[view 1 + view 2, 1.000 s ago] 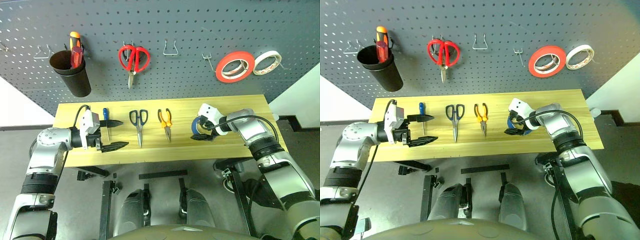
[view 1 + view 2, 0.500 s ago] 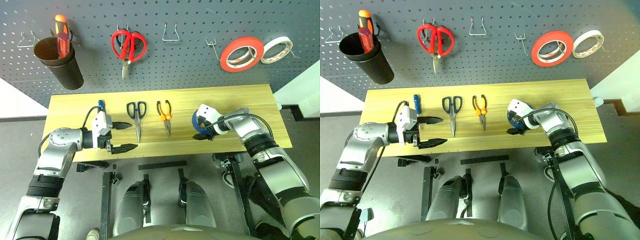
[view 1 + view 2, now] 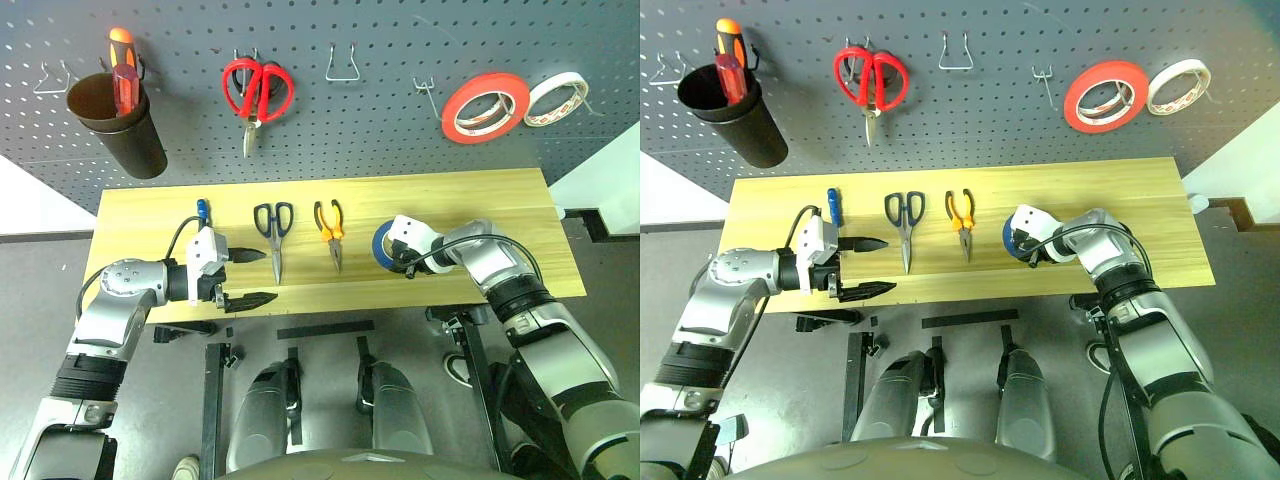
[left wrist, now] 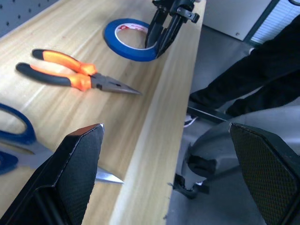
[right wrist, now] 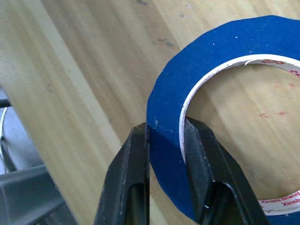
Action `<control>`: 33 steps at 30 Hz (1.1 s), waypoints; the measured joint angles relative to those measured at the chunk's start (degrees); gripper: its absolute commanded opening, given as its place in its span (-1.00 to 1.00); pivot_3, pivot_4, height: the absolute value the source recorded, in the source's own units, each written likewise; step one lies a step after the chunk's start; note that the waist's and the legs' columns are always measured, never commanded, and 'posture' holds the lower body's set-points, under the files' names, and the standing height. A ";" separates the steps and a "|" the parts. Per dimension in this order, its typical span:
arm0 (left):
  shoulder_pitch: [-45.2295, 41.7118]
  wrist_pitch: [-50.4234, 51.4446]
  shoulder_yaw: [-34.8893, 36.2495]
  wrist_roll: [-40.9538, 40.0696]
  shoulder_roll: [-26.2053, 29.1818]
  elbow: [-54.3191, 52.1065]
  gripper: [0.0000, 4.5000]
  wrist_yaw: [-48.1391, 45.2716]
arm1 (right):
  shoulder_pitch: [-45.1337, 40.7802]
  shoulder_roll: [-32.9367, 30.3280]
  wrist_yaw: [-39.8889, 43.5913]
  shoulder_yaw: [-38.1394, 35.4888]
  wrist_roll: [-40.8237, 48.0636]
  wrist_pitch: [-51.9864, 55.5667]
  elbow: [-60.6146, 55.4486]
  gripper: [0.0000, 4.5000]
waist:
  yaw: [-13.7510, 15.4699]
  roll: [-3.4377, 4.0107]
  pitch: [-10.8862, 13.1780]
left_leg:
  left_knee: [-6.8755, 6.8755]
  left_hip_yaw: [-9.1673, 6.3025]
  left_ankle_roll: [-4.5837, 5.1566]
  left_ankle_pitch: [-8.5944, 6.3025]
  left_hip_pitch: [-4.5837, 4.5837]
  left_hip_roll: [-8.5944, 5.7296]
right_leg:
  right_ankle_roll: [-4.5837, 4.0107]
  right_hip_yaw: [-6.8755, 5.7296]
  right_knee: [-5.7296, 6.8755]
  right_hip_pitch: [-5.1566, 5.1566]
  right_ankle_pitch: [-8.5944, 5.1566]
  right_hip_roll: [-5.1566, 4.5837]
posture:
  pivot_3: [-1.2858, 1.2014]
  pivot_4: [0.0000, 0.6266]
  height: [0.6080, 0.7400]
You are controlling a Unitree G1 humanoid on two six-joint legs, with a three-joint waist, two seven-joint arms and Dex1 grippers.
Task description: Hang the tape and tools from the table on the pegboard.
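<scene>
The blue tape (image 3: 384,243) lies flat on the table (image 3: 480,200), right of centre. My right gripper (image 5: 166,140) is shut on the tape's wall, one finger inside the white core and one outside. The left wrist view also shows this grip on the tape (image 4: 123,41). The orange-and-black pliers (image 3: 330,225), the dark-handled scissors (image 3: 273,225) and the blue-handled screwdriver (image 3: 201,212) lie in a row to the left. My left gripper (image 3: 265,275) is open and empty near the front edge, beside the scissors' blades. The pegboard (image 3: 380,140) rises behind the table.
On the pegboard hang a black cup (image 3: 118,125) holding an orange-red screwdriver, red scissors (image 3: 258,92), a red tape ring (image 3: 485,107) and a whitish tape ring (image 3: 557,100). Bare hooks (image 3: 342,65) stand between them. The table's front edge is close to both grippers.
My right gripper's fingers have closed on the blue tape's wall. The left gripper has stayed open in nearly the same place. The camera tilted earlier.
</scene>
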 measured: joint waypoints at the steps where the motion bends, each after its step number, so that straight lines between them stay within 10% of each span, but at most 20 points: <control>1: 0.36 0.01 0.37 -1.07 -0.18 -0.45 1.00 -0.17 | 1.31 -0.18 1.70 -0.78 1.73 1.08 -2.42 -0.70 | 0.06 0.02 0.01 | 0.00 -0.01 0.00 0.00 -0.03 0.02 | 0.00 0.00 -0.02 0.00 0.00 -0.01 | 0.04 0.13 1.00; 18: -0.65 1.34 10.54 -16.71 -2.29 -3.83 1.00 -2.32 | 14.89 -11.89 7.92 -25.74 31.00 16.29 -46.67 -0.71 | -0.06 -0.41 -0.82 | 0.06 -0.08 -0.01 0.00 -0.33 -0.10 | 0.05 -0.12 -0.12 -0.05 0.04 -0.03 | -0.03 -0.41 1.00; 33: -11.53 -3.38 10.95 -14.39 -3.46 8.25 1.00 -4.50 | 7.12 -12.35 -5.83 -22.48 26.25 6.60 -47.43 -0.71 | -0.36 -1.01 -6.15 | 0.13 0.09 -0.02 0.02 -0.64 -0.16 | 0.07 -0.23 -0.16 -0.22 0.05 0.00 | -0.04 -0.64 1.00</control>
